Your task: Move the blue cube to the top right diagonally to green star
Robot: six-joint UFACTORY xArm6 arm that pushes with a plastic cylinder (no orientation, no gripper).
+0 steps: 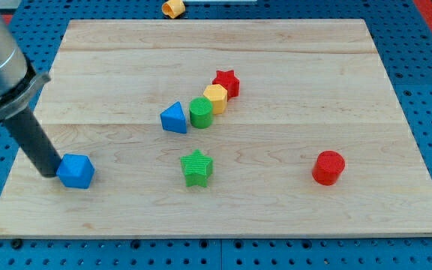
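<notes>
Pressing against the view's left side of a blue cube (pixel 76 171), the dark rod of the robot arm slants down from the view's upper left, where its grey body fills the corner. The rod's lower end, the tool (pixel 50 173), has no jaws to open or close; it is a plain tip that grasps nothing and simply touches the cube's left face at board level.

The blue cube sits near the view's lower left corner of a pale wooden tabletop (pixel 276 67), which rests on a blue perforated base (pixel 426 90).

A green star (pixel 196 166) lies near the middle of the board, toward the view's bottom, well apart from the cube and to its right at roughly the same height in the view.

Above the star, a diagonal row of four blocks climbs toward the view's upper right: a blue triangular block (pixel 174 118), then a green cylinder (pixel 201 112) just beside it, then a yellow block (pixel 215 98) whose exact shape is hard to make out, then a red star (pixel 226 83). The last three appear to touch one another.

A red cylinder (pixel 328 167) stands alone toward the view's right, well apart from everything else.

Beyond the board's top edge, a small orange-yellow object (pixel 172 8) lies on the blue base.
</notes>
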